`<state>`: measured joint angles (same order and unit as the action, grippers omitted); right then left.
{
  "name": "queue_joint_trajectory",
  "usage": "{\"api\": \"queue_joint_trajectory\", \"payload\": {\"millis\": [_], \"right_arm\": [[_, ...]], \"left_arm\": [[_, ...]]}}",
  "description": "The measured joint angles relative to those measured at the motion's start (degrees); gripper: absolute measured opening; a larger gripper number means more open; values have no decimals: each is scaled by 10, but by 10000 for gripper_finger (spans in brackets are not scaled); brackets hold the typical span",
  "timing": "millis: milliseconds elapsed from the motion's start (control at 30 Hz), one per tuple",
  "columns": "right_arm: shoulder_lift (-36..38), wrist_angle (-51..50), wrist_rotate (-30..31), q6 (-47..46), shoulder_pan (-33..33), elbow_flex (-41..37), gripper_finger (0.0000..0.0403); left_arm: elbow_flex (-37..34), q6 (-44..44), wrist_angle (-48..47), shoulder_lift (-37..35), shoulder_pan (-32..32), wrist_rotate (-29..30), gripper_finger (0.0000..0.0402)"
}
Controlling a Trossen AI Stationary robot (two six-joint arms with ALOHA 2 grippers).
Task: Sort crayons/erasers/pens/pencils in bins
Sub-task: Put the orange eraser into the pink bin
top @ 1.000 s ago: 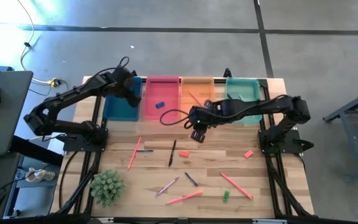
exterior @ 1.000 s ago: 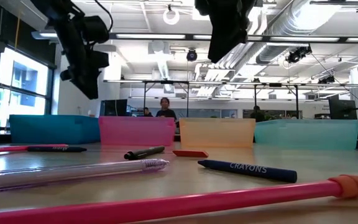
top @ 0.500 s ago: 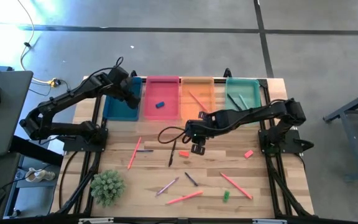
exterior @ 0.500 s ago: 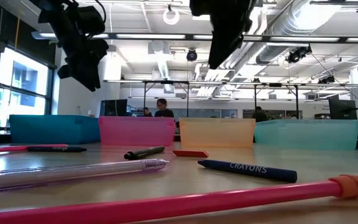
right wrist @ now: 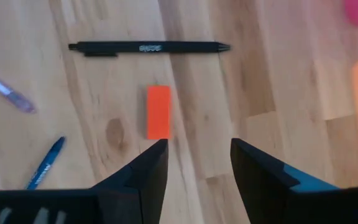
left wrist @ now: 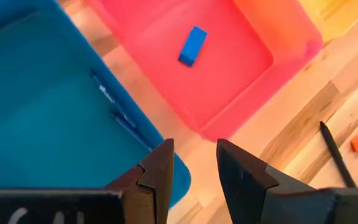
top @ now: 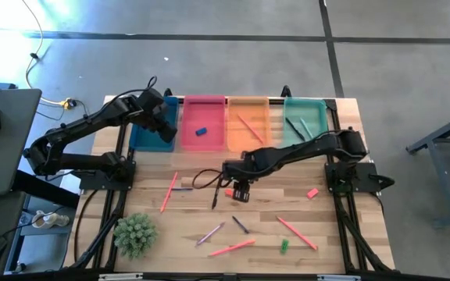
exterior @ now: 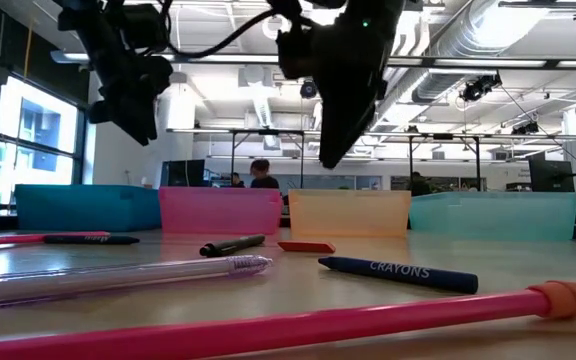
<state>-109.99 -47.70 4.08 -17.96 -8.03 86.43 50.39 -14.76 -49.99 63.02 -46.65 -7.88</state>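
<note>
Blue eraser (top: 201, 131) flat inside pink bin (top: 202, 104); red eraser (top: 230, 192), pink eraser (top: 312, 193), green eraser (top: 284, 245) loose on wood.

From above, the right gripper (top: 241, 190) was just right of the red eraser (right wrist: 158, 112). The pen (left wrist: 335, 154) by the pink bin (left wrist: 291, 59) ran down to the gripper in the left wrist picture.

"CRAYONS" on the blue crayon (exterior: 398, 273)
</note>
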Motion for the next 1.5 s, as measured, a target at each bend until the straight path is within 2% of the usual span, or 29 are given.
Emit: {"api": "queue_joint_trajectory", "payload": {"millis": [300,533,767,1267,1367,1500], "right_arm": [[-39,61,0,3,-26,0,167],[-72,61,21,30,-35,0,172],[-87,73,20,15,-34,0,185],[-126,72,0,-2,-32,2,186],[-130,71,-4,-2,-32,3,177],[-131,71,-7,-2,-32,2,142]], "left_arm": [[0,-27,-12,0,12,17,110],[0,-31,-12,0,22,36,110],[0,-33,-12,0,25,47,110],[0,-41,-11,0,25,49,110],[0,-42,-12,1,25,58,110],[0,-42,-12,1,25,58,110]]}}
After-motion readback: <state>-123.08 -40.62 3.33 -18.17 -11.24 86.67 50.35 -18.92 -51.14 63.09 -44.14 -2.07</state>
